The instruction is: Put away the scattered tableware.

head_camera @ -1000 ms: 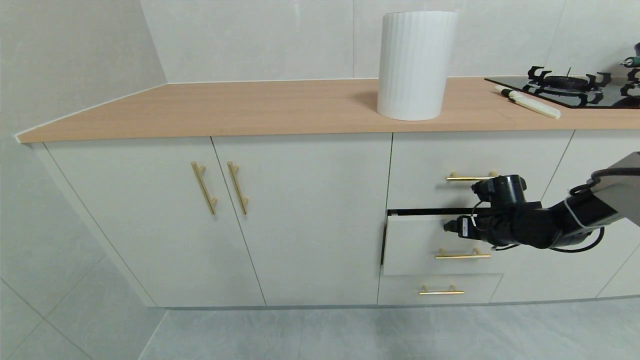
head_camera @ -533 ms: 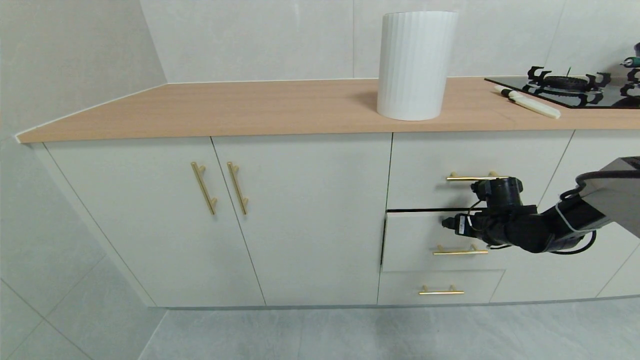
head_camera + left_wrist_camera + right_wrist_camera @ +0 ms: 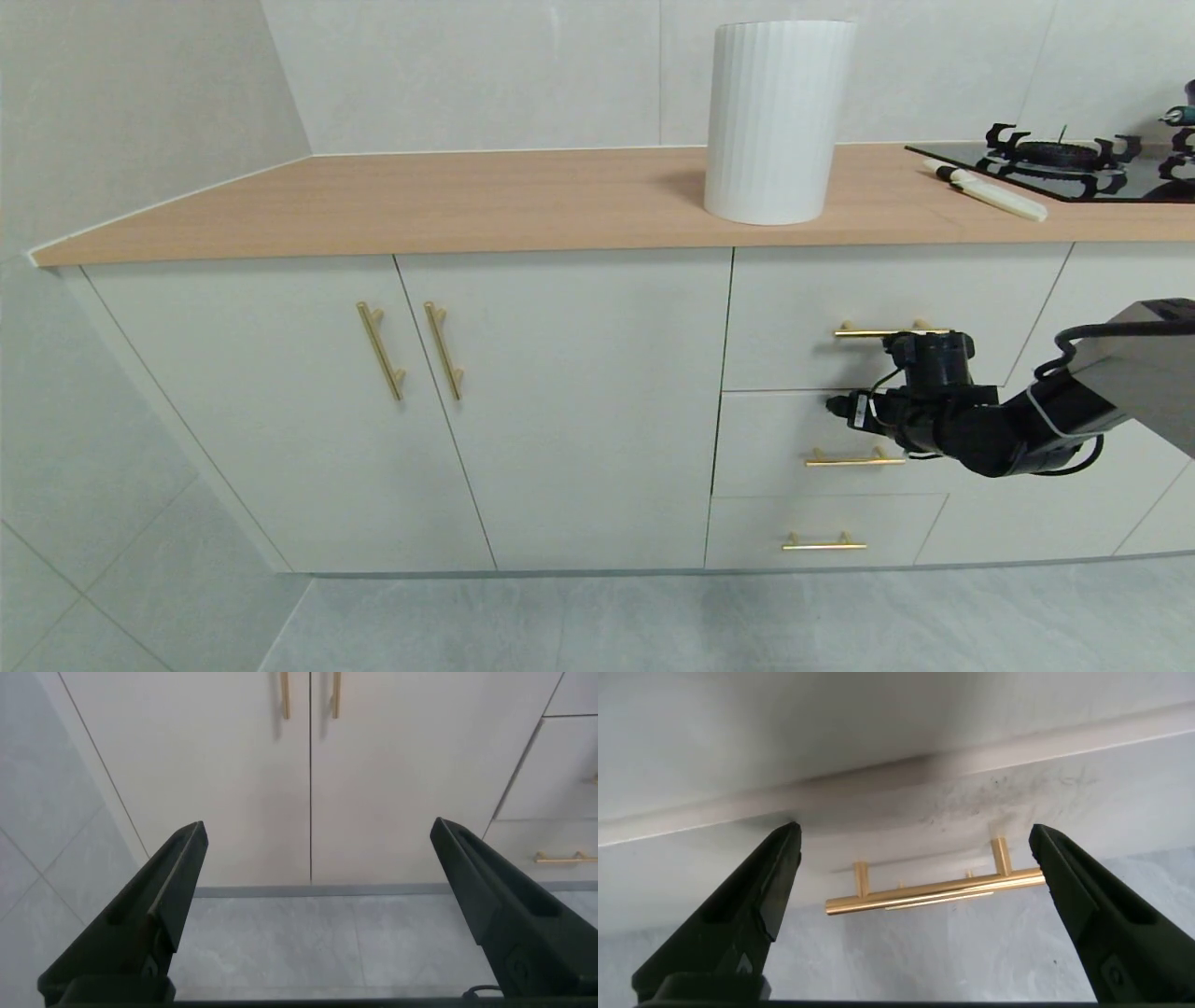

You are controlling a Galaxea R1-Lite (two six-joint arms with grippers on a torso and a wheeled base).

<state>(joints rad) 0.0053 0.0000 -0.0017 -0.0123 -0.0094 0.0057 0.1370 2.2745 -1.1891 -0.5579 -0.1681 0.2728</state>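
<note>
Head view: my right gripper (image 3: 834, 405) sits against the top edge of the middle drawer (image 3: 775, 439), just above that drawer's gold handle (image 3: 854, 459) and below the top drawer's handle (image 3: 882, 329). The middle drawer is shut, flush with the fronts around it. The tableware I can make out is a cream utensil (image 3: 990, 191). It lies flat on the wooden counter (image 3: 467, 201), touching the front left corner of the black hob (image 3: 1074, 168) and well apart from the gripper. A tall white ribbed cylinder (image 3: 775, 121) stands upright on the counter, to the left of the utensil. Left wrist view: my left gripper (image 3: 318, 829) is released, fingers (image 3: 154, 905) spread wide with nothing between them. It faces the double cabinet doors (image 3: 234, 775) and the grey tiled floor (image 3: 280, 943). Right wrist view: the right gripper (image 3: 913, 833) is also released and spread wide, close up against a pale drawer front (image 3: 971, 728). A gold bar handle (image 3: 934, 889) runs level in the gap between the fingers (image 3: 738, 915) — I cannot tell which drawer it belongs to.
</note>
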